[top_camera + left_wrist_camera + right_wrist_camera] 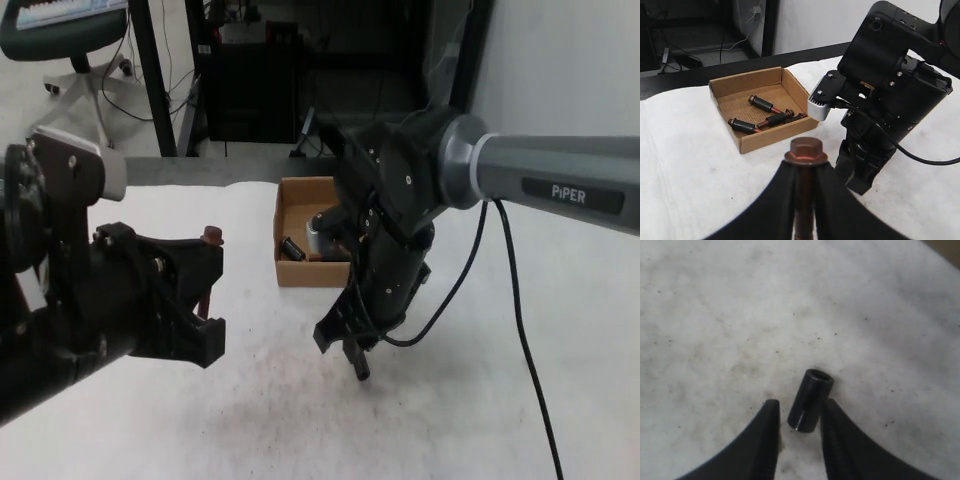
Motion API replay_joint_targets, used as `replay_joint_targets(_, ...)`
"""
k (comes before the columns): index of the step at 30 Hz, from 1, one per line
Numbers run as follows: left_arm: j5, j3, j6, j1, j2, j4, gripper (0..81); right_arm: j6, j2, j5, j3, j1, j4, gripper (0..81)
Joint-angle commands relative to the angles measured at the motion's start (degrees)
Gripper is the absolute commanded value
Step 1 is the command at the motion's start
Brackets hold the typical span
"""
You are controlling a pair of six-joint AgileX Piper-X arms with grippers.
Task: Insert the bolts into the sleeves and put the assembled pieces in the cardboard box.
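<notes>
My left gripper (805,170) is shut on a copper bolt (805,151), hex head up, held in the air over the white cloth at the left (207,292). My right gripper (799,407) is open around a black sleeve (811,397), whose open end points away from the fingers, low over the cloth. In the high view that gripper (352,355) hangs just in front of the cardboard box (300,272). The box (772,139) holds four assembled pieces (761,104).
White cloth (250,420) covers the bench, with open room in front of and left of the box. The right arm's cable (515,300) trails over the cloth at the right. Dark racks and a chair stand beyond the bench's far edge.
</notes>
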Motion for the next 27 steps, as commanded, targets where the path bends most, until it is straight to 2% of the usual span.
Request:
replay_joint_targets(1,0.0,-0.2,0.0,0.1,-0.5,1.8,0.3,0.7,-0.3,1.0,-0.4,0.1,0.1,28.0)
replay_joint_targets(27,0.0,-0.3,1.2,0.1,-0.7,3.5,0.3,4.4,0.9,2.1,-0.4,0.6,-1.7,28.0)
